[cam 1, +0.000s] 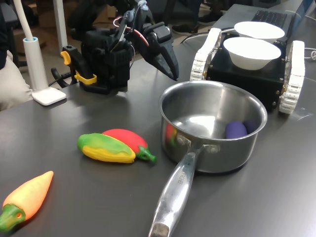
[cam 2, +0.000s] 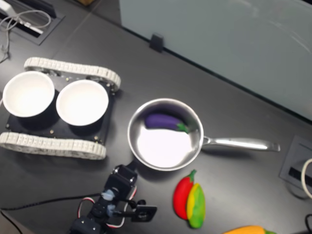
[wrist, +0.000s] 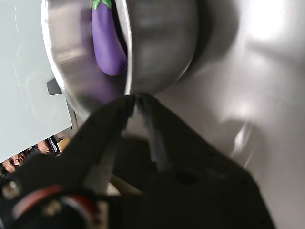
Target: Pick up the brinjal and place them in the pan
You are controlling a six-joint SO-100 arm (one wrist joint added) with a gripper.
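While the pan (cam 1: 212, 129) wall hides most of the brinjal (cam 1: 236, 129) in the first exterior view, fingers (wrist: 135, 101) sit clenched, empty, just outside its rim.

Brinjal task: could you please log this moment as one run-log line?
brinjal: lying inside pan | gripper: shut, empty, outside pan rim | placement: looks done

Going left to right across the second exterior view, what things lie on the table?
Two white bowls on the tracked vehicle → pan holding the brinjal → red pepper → yellow-green toy → pan handle's tip.
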